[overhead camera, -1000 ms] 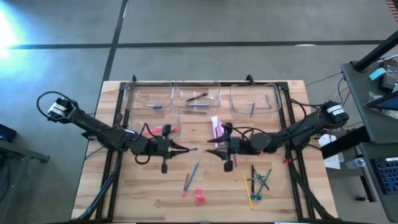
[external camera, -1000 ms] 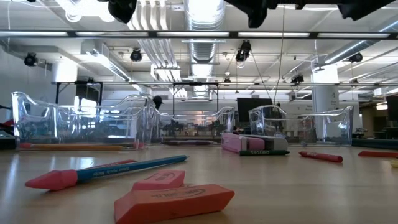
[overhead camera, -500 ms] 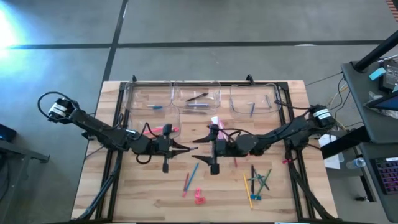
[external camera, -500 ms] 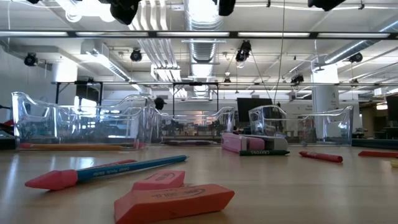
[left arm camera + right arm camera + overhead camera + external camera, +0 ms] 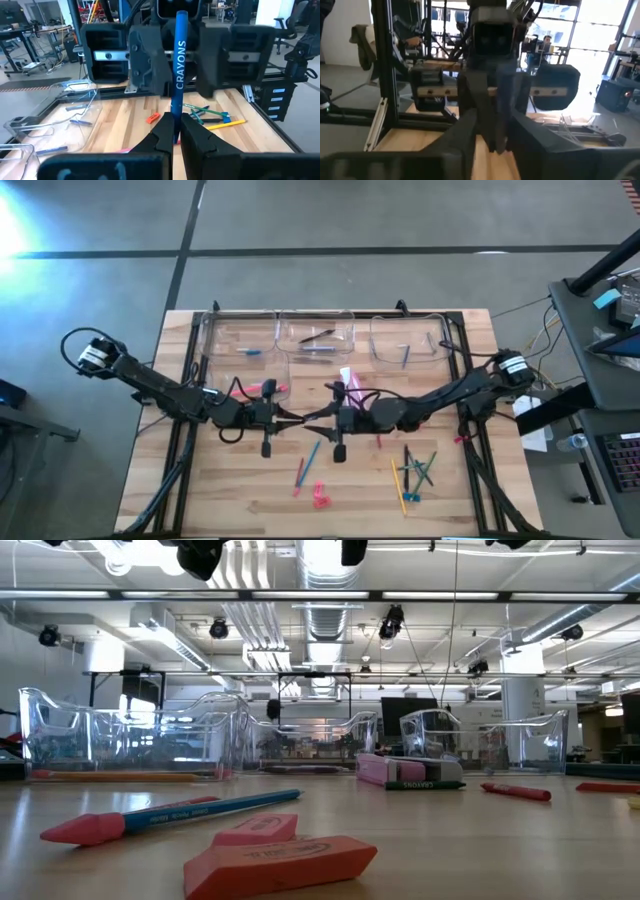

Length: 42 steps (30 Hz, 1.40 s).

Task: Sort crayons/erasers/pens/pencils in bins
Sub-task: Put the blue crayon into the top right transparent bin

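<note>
The right arm has swung in from the side. Its right gripper (image 5: 322, 417) now sits nose to nose with the left gripper (image 5: 300, 418), just in front of the middle bin (image 5: 315, 340), where a second ago the two were clearly apart. The left gripper (image 5: 176, 131) is clamped on the blue crayon (image 5: 179, 60) and holds it upright from the lower end. In the left wrist view the right gripper's fingers (image 5: 145, 65) stand on either side of the crayon's upper half. Those fingers have been narrowing, but I cannot tell whether they have bitten onto the crayon or merely bracket it. This looks like a hand-over in mid-air, so the crayon is probably bound for a bin on the right arm's side. The left gripper should not let go until the right has a sure hold. The erasers (image 5: 280, 862) lie untouched on the table, well in front of the middle bin, with loose sticks (image 5: 410, 470) nearby.
</note>
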Each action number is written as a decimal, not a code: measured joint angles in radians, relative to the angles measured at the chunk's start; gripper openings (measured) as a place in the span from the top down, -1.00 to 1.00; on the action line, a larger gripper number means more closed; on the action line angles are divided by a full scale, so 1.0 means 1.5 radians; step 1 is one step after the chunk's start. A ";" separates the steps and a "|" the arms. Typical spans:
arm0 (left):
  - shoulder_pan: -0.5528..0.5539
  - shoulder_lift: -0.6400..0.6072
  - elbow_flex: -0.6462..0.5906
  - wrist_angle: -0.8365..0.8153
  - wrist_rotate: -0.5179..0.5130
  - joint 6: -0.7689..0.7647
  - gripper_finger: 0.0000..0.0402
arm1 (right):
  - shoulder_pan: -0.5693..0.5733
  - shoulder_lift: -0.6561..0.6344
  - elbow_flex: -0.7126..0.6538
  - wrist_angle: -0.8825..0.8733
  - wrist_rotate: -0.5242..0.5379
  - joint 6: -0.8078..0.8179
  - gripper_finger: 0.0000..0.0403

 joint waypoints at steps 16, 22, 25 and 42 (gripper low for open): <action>0.001 -0.002 -0.001 -0.001 -0.001 -0.014 0.62 | -0.001 -0.019 -0.015 0.000 0.003 -0.001 0.89; 0.001 -0.021 -0.001 -0.020 -0.032 -0.014 0.22 | -0.004 -0.031 -0.015 -0.039 0.040 -0.012 0.89; 0.001 -0.059 0.000 -0.071 -0.059 -0.015 0.08 | -0.012 -0.061 -0.015 -0.110 0.093 -0.015 0.89; 0.001 -0.116 -0.003 -0.182 -0.088 -0.033 -0.02 | -0.404 -0.249 -0.023 -0.742 0.165 0.148 0.89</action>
